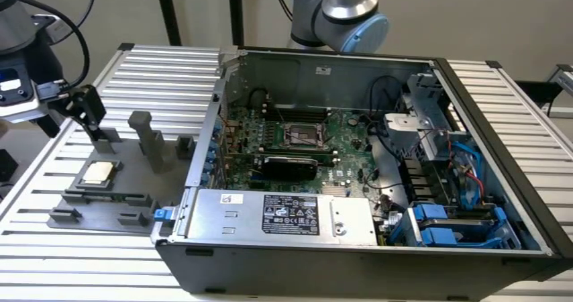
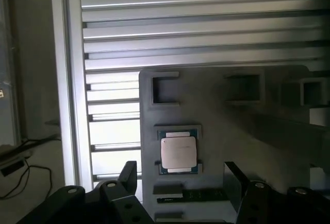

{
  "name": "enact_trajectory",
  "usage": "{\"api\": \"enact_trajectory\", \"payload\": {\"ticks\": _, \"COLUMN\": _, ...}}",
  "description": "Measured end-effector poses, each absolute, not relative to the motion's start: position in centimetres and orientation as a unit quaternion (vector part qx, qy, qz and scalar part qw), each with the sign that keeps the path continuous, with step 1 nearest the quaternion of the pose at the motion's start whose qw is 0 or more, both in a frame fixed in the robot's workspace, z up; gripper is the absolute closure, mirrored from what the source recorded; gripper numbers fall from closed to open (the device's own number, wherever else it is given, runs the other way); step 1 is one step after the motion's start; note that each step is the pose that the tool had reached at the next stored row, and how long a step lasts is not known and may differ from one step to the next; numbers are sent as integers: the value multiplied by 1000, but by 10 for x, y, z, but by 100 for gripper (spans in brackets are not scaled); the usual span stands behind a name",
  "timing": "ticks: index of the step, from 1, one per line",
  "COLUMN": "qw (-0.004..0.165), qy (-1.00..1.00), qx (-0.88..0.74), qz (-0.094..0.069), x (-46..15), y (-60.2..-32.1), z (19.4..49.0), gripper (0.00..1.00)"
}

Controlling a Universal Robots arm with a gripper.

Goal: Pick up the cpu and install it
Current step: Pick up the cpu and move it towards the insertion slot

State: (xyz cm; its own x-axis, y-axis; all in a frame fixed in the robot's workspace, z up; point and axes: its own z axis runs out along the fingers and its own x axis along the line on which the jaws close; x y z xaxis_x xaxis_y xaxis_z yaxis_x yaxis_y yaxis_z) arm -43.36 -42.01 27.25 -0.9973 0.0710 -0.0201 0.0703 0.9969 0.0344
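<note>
The cpu [image 1: 98,172] is a small square chip with a shiny metal top, lying flat in a recess of the grey fixture plate [image 1: 134,181] on the exterior view's left. My gripper [image 1: 90,119] hangs above and slightly behind it, clear of the chip. In the wrist view the cpu [image 2: 178,152] lies between and beyond my two black fingertips [image 2: 130,171], which stand wide apart with nothing held: the gripper [image 2: 180,171] is open. The black-framed socket [image 1: 304,135] sits on the green motherboard inside the open computer case [image 1: 358,248].
Upright grey fixture posts [image 1: 147,141] stand just beside the cpu on the plate. The ribbed aluminium table [image 1: 161,67] surrounds the fixture and case. Inside the case are a power supply [image 1: 286,215], cables and blue drive bays [image 1: 457,228].
</note>
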Motion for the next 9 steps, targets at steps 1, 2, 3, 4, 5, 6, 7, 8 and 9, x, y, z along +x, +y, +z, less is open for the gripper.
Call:
{"api": "enact_trajectory", "payload": {"ticks": 1, "qw": 11, "qy": 999, "qx": 35, "qz": 17, "x": -433, "y": -420, "z": 271, "gripper": 23}}
{"api": "enact_trajectory", "payload": {"ticks": 2, "qw": 11, "qy": 999, "qx": 35, "qz": 17, "x": -433, "y": -420, "z": 269, "gripper": 23}}
{"api": "enact_trajectory", "payload": {"ticks": 3, "qw": 11, "qy": 999, "qx": 35, "qz": 17, "x": -432, "y": -420, "z": 267, "gripper": 23}}
{"api": "enact_trajectory", "payload": {"ticks": 4, "qw": 11, "qy": 999, "qx": 35, "qz": 17, "x": -431, "y": -420, "z": 265, "gripper": 23}}
{"api": "enact_trajectory", "payload": {"ticks": 5, "qw": 11, "qy": 999, "qx": 35, "qz": 17, "x": -430, "y": -420, "z": 264, "gripper": 23}}
{"api": "enact_trajectory", "payload": {"ticks": 6, "qw": 11, "qy": 999, "qx": 35, "qz": 17, "x": -429, "y": -421, "z": 262, "gripper": 23}}
{"api": "enact_trajectory", "payload": {"ticks": 7, "qw": 11, "qy": 999, "qx": 35, "qz": 17, "x": -428, "y": -421, "z": 260, "gripper": 23}}
{"api": "enact_trajectory", "payload": {"ticks": 8, "qw": 11, "qy": 999, "qx": 35, "qz": 17, "x": -427, "y": -422, "z": 258, "gripper": 23}}
{"api": "enact_trajectory", "payload": {"ticks": 9, "qw": 11, "qy": 999, "qx": 35, "qz": 17, "x": -426, "y": -422, "z": 256, "gripper": 23}}
